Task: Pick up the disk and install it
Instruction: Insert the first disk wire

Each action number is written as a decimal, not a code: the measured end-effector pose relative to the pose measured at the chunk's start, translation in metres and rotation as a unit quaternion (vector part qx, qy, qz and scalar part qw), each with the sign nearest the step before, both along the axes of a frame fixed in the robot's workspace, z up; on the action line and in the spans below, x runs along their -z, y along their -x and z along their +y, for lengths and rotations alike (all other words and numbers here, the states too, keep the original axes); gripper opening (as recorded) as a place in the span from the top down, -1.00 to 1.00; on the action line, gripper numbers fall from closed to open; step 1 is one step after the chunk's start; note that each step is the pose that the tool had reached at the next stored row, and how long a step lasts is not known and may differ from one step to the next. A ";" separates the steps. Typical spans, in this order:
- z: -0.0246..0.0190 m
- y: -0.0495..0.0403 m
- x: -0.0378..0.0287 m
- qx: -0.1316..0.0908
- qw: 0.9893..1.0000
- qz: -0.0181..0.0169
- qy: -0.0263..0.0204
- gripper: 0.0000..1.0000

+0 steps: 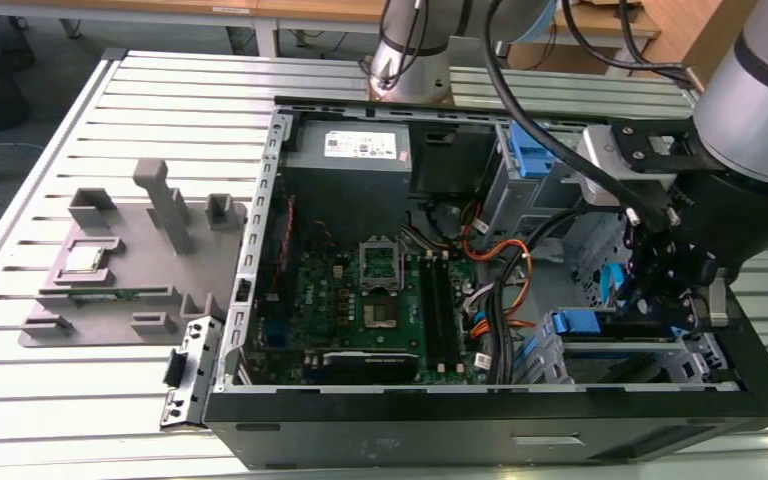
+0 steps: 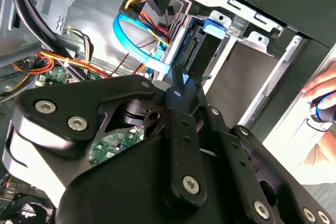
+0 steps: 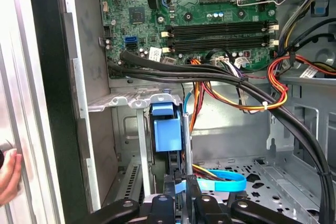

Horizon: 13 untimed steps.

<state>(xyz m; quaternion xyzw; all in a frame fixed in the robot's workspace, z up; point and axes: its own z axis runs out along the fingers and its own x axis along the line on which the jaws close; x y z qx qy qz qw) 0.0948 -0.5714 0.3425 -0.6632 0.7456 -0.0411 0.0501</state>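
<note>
Exterior view: end effector (image 1: 671,290) over drive cage.
Disk (image 3: 167,132): seated in cage, blue handle outward.
Fingers: state cannot tell.

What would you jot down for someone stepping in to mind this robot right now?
Gripper: inside the open computer case, at the drive bay on the exterior view's right; whether its fingers are open or shut cannot be told.
Disk: standing in the metal drive cage, blue handle end outward, directly ahead of the gripper in the first wrist view.
Done: disk is off the table and in the cage.
Left: whether it is fully seated cannot be told.
Note: a person's hand is at the case edge.
</note>
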 end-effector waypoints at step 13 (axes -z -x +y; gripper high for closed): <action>0.0066 -0.0022 0.0014 0.000 0.999 0.033 0.000 0.54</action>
